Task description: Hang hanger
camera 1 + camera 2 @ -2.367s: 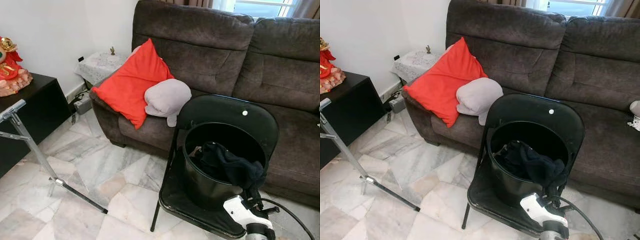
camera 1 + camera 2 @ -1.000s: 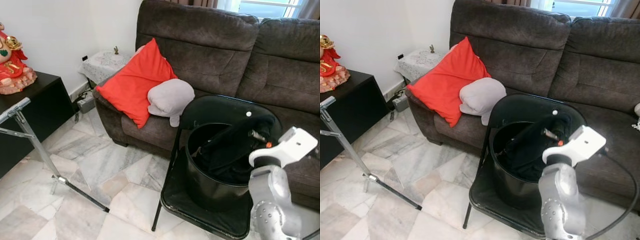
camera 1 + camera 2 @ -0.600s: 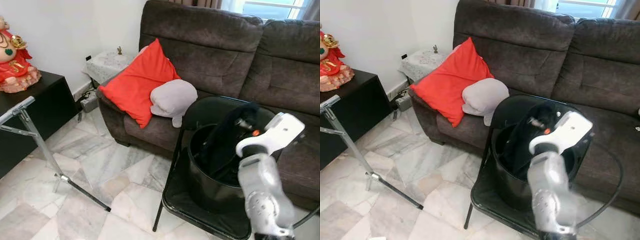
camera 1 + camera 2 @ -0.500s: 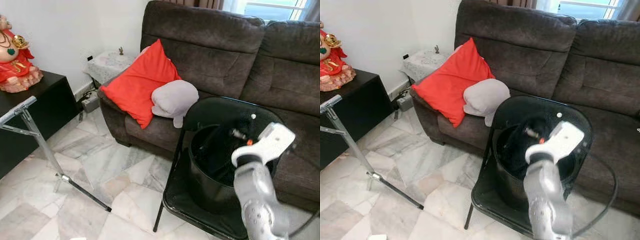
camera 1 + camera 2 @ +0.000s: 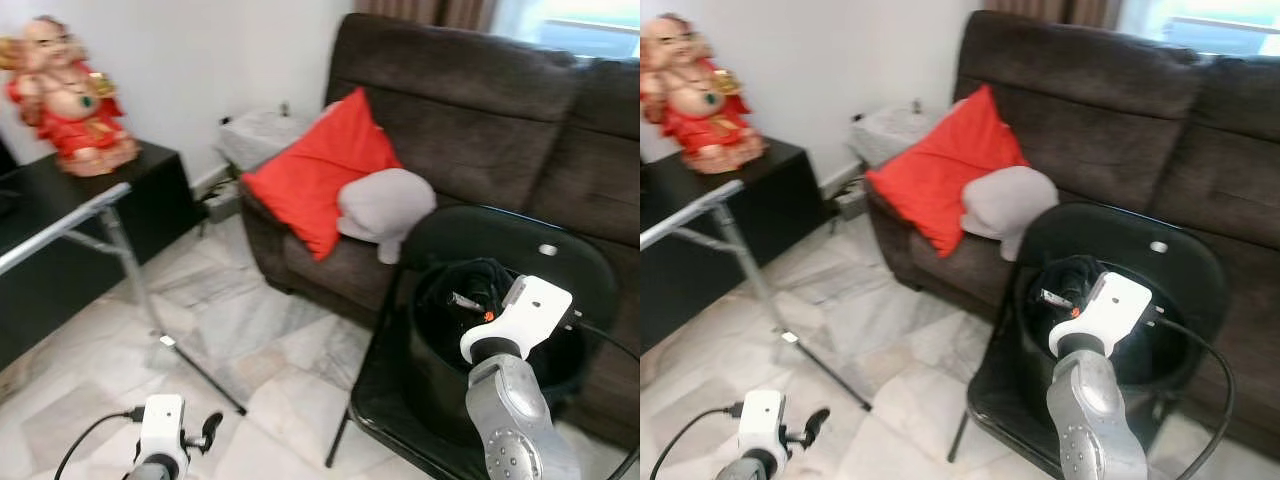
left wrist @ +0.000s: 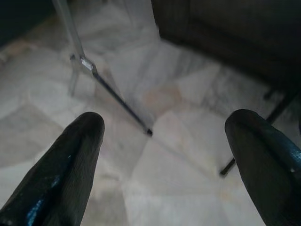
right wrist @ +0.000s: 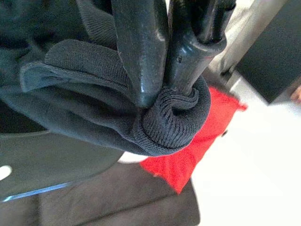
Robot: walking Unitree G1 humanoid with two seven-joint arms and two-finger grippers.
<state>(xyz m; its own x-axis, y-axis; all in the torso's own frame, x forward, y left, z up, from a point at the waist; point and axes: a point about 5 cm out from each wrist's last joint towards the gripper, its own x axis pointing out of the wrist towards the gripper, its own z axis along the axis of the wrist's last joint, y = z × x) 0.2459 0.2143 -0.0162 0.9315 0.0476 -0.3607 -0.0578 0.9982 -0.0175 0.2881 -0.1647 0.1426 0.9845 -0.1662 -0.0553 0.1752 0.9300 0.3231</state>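
Fingers of the right tool [image 7: 162, 80] are clamped on a fold of dark knitted garment [image 7: 94, 108], lower right of the head view, over the black bucket [image 5: 560, 370] on the chair [image 5: 400, 400]. Being soft, light and floppy, it is best gripped bunched. Left tool [image 6: 164, 155] is open, idle.

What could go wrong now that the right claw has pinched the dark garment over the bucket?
The right claw grips only a rolled knit edge of the dark garment, so it may slip free when lifted. The rest of it hangs in the black bucket on the folding chair and could drag on the rim. The metal rack stands well off to the left, across open floor.
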